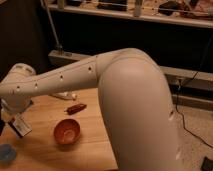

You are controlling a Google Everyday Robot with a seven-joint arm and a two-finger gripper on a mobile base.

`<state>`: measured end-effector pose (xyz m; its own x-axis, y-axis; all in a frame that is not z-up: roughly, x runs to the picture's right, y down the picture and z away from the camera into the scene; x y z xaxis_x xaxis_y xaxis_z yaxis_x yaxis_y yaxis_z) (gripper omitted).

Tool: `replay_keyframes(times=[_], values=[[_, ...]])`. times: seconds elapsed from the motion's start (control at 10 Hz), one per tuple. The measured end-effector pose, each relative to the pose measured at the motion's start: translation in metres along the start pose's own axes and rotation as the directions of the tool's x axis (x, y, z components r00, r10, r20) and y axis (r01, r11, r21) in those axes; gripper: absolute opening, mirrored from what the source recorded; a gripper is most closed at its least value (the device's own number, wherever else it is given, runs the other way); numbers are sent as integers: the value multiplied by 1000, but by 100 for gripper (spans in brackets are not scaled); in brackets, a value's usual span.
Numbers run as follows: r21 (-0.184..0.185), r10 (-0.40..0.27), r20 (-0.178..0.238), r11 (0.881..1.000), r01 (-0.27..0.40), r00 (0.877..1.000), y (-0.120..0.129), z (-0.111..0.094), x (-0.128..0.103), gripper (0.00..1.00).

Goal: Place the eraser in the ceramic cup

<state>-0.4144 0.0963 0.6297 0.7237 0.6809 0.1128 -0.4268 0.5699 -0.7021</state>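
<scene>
My gripper (14,119) is at the far left of the wooden table (92,145), at the end of the long white arm that reaches across from the right. It is shut on the eraser (21,128), a white-topped block with dark sides that hangs tilted well above the table. The pale blue ceramic cup (6,152) stands at the lower left corner, partly cut off by the edge of the view, below and slightly left of the eraser. The two are apart.
A red-orange bowl (67,131) sits on the table to the right of the eraser. A small reddish-brown object (76,108) lies behind the bowl, and a small white object (65,95) lies farther back. My bulky elbow (135,110) overhangs the table's right side.
</scene>
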Motion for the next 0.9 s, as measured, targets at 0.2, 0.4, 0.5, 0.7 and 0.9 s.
replay_keyframes(times=[0.2, 0.4, 0.5, 0.7, 0.9], values=[[-34, -63, 13, 997, 63, 998, 13, -3, 1, 0], [-46, -95, 10, 994, 95, 995, 15, 0, 1, 0], [-46, -113, -7, 993, 113, 994, 9, 9, 3, 0], [-54, -144, -22, 988, 143, 989, 4, 22, 2, 0], [-73, -175, -30, 982, 172, 984, 0, 34, 0, 0]])
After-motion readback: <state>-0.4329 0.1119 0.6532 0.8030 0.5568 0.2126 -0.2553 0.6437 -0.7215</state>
